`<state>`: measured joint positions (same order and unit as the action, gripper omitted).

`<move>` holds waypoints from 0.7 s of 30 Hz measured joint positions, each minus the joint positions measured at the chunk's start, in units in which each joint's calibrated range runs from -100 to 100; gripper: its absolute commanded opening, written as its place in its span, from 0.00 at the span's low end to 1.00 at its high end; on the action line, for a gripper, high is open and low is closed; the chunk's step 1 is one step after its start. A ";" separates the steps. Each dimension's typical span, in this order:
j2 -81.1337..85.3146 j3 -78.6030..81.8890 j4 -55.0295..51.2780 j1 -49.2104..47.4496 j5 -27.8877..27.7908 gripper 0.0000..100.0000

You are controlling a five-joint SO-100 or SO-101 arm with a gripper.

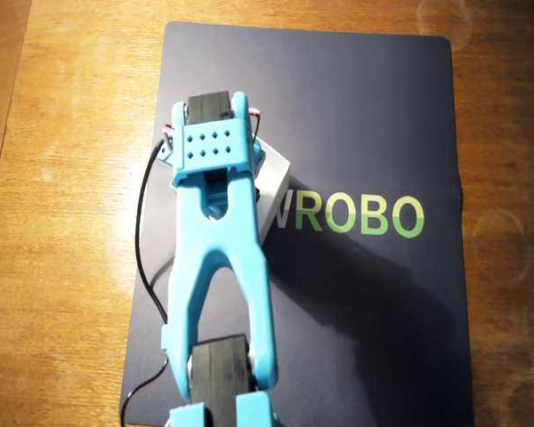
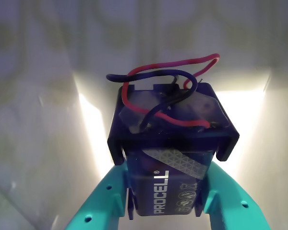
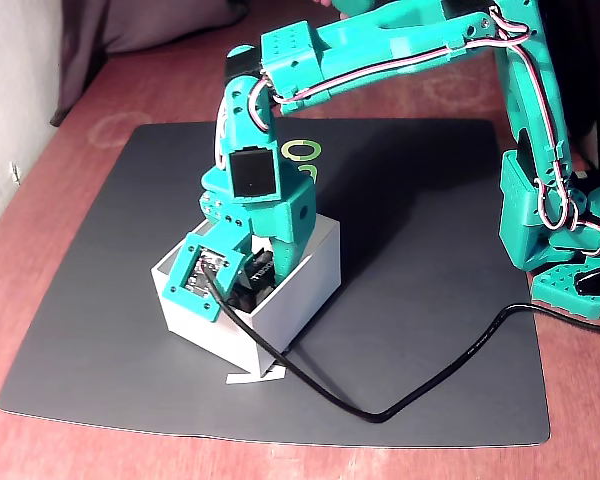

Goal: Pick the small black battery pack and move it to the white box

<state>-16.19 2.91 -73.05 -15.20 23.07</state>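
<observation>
In the wrist view the small black battery pack (image 2: 173, 139), a holder with a Procell cell and red and blue wires on top, sits between my teal fingers (image 2: 105, 196). My gripper (image 2: 165, 184) is shut on it, with the pale inner walls of the white box (image 2: 48, 124) all around. In the fixed view my gripper (image 3: 258, 275) reaches down inside the white box (image 3: 305, 275), and the dark pack (image 3: 252, 280) shows just below the rim. In the overhead view the arm covers the gripper, and only a corner of the box (image 1: 274, 191) shows.
The box stands on a dark mat (image 3: 430, 300) printed with "ROBO" (image 1: 365, 215) on a wooden table (image 1: 71, 178). A black cable (image 3: 380, 410) runs from the wrist across the mat's front. The arm's base (image 3: 560, 240) stands at the right edge in the fixed view.
</observation>
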 measured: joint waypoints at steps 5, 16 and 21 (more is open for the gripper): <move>-0.08 0.00 1.31 0.00 -0.11 0.07; -1.86 0.00 3.23 2.60 -2.21 0.07; -1.95 0.00 3.23 2.72 -2.36 0.07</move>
<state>-18.14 2.91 -69.82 -12.48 20.70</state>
